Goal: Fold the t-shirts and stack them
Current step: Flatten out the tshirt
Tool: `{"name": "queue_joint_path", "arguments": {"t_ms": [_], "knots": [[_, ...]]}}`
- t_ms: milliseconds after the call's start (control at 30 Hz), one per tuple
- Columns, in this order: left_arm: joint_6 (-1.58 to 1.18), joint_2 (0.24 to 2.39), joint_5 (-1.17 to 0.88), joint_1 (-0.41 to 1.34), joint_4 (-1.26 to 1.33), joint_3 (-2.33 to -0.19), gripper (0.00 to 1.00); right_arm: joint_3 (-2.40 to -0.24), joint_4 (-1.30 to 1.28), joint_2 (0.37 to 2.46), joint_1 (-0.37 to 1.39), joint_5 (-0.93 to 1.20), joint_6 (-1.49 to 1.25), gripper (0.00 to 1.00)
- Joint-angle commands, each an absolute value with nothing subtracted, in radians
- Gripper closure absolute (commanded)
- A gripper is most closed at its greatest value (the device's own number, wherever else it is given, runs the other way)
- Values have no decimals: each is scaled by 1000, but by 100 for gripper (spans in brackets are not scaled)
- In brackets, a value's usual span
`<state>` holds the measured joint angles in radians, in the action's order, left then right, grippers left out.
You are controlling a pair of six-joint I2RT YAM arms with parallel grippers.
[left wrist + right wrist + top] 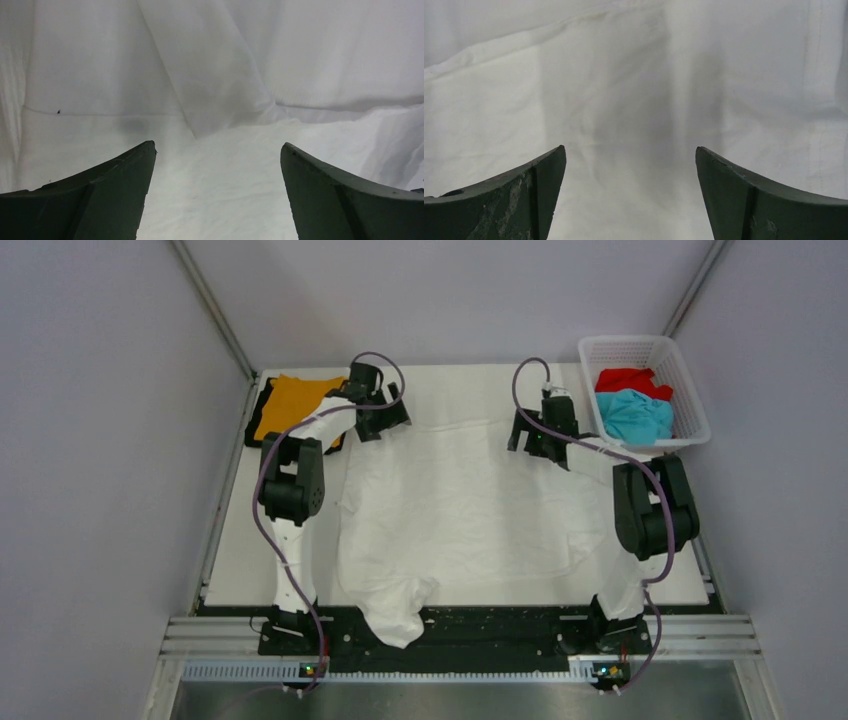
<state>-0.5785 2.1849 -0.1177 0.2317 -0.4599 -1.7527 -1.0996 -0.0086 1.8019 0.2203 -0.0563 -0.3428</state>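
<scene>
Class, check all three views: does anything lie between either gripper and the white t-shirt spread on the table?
Nothing visible does. The left gripper and right gripper both hang open over the white t-shirt, and both wrist views show only bare cloth.

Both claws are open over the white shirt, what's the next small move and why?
Probably lower both and pinch the far edge of the white t-shirt: the left claw and right claw stand open above bare cloth, and the shirt lies spread out, unfolded.
</scene>
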Motion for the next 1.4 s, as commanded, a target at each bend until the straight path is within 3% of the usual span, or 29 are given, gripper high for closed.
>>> {"name": "queue_joint_path", "arguments": {"t_ms": [0, 533, 800, 1200, 1367], "knots": [[-673, 2164, -146, 229, -355, -1737, 1, -1082, 31, 1802, 222, -18, -356, 1], [-755, 2267, -198, 229, -289, -1777, 4, -1095, 5, 1855, 222, -68, -330, 1], [-891, 2326, -314, 229, -72, -1819, 4, -1113, -21, 1888, 222, -71, -316, 1], [-1077, 2606, -248, 222, 147, -2221, 1, -1136, -52, 1898, 221, -82, -307, 1], [-1136, 2772, -195, 223, 204, -2497, 1, -1150, -71, 1900, 222, -101, -301, 1]]}}
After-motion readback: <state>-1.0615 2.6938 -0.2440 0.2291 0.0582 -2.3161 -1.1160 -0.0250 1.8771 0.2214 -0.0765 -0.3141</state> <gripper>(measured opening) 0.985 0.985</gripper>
